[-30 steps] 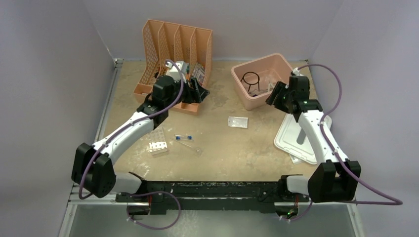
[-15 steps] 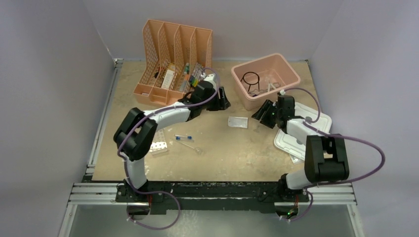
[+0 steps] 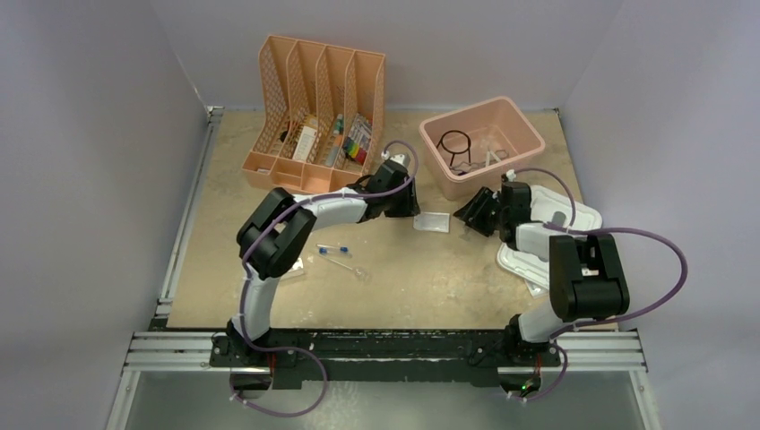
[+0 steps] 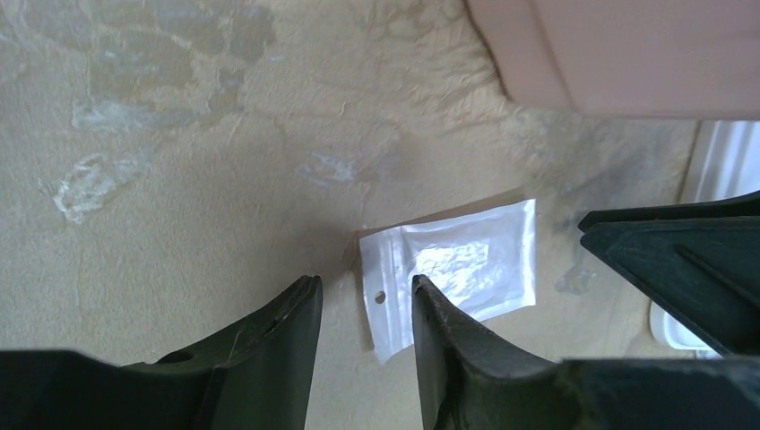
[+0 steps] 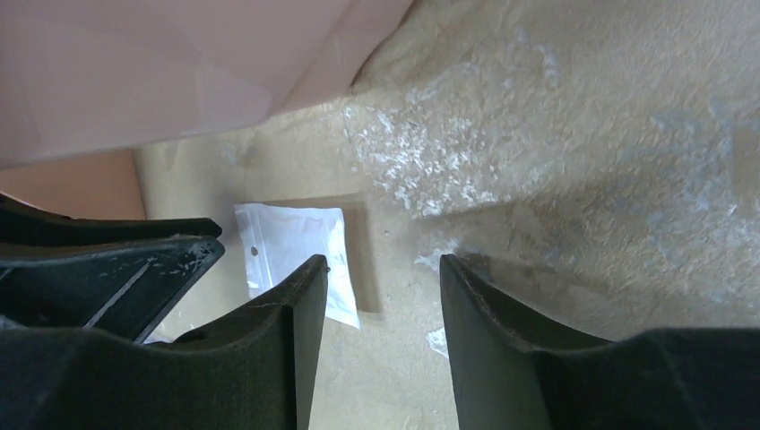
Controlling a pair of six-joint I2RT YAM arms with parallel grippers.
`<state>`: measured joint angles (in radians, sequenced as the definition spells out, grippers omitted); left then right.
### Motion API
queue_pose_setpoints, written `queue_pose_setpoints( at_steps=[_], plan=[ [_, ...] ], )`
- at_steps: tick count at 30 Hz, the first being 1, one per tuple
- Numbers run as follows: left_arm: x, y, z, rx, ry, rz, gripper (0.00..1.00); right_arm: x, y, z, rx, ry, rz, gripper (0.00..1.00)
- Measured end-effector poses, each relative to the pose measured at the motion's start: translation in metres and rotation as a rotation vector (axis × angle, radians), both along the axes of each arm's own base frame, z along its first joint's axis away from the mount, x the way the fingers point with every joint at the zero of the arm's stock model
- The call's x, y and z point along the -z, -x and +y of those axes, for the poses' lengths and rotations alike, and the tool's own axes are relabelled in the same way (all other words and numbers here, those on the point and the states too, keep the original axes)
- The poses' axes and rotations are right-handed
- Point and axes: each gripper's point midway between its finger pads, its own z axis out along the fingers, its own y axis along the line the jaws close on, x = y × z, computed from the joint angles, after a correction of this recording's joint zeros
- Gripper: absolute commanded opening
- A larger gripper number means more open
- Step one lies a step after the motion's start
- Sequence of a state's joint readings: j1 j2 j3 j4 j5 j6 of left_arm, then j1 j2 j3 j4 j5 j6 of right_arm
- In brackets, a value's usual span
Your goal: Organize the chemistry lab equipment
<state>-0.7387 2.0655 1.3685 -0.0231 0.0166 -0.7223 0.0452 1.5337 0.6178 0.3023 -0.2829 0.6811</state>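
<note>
Worn tan board covers the desk (image 3: 403, 278), and the bag (image 3: 432, 221) lies flat on it in the open middle, well apart from the tubes (image 3: 333, 250) and near the tub (image 3: 466, 107). Both arms bend in on it from either side.

Both sets of jaws stand released. The left jaws are parted over the bag's punched strip, and the right jaws over mostly bare desk.

You should expect the bag to be very light, thin and limp, a glossy film that will likely slide rather than lift if you push it. Lying flat, it offers no face to pinch. The best hold looks like the sealed strip with the punched hole, which should be stiffer than the crinkled pouch. Take it by that short edge, and mind the two arms closing head-on.

Only the top view gives you the layout: organizer (image 3: 314, 72) at the back, ring (image 3: 455, 143) in the tub, lid (image 3: 520, 255) under the right arm. There the bag is just a pale patch.

The left wrist view adds the hole, the creased film and the strip edge between that arm's fingers, so the bag (image 4: 457, 269) sits partly in the gap. In the right wrist view the bag (image 5: 291, 251) lies left of the gap, partly hidden behind a finger (image 5: 296, 340).
</note>
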Motion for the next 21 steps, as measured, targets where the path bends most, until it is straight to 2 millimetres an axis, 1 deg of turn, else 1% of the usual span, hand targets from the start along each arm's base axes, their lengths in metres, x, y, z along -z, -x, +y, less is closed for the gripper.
queue_pose_setpoints(
  at_steps=[3, 8, 13, 15, 18, 21],
  plan=[
    [0.012, 0.005, 0.001, 0.017, -0.016, 0.035, 0.31, 0.007, 0.007, 0.005, -0.002, -0.010, 0.006, 0.51],
    [0.014, 0.008, -0.005, 0.066, -0.008, 0.049, 0.28, 0.007, 0.008, 0.018, -0.020, -0.031, -0.031, 0.50],
    [0.016, 0.014, -0.006, 0.108, -0.016, 0.055, 0.21, 0.008, -0.003, 0.024, -0.013, -0.072, -0.062, 0.46],
    [0.017, 0.016, -0.005, 0.122, -0.022, 0.060, 0.16, 0.008, -0.006, 0.029, -0.017, -0.102, -0.071, 0.46],
    [0.019, 0.018, -0.004, 0.140, -0.033, 0.059, 0.08, 0.009, -0.009, 0.034, -0.030, -0.133, -0.091, 0.42],
    [0.020, 0.019, -0.006, 0.163, -0.041, 0.062, 0.08, 0.009, -0.010, 0.042, -0.048, -0.169, -0.103, 0.41]
  ],
)
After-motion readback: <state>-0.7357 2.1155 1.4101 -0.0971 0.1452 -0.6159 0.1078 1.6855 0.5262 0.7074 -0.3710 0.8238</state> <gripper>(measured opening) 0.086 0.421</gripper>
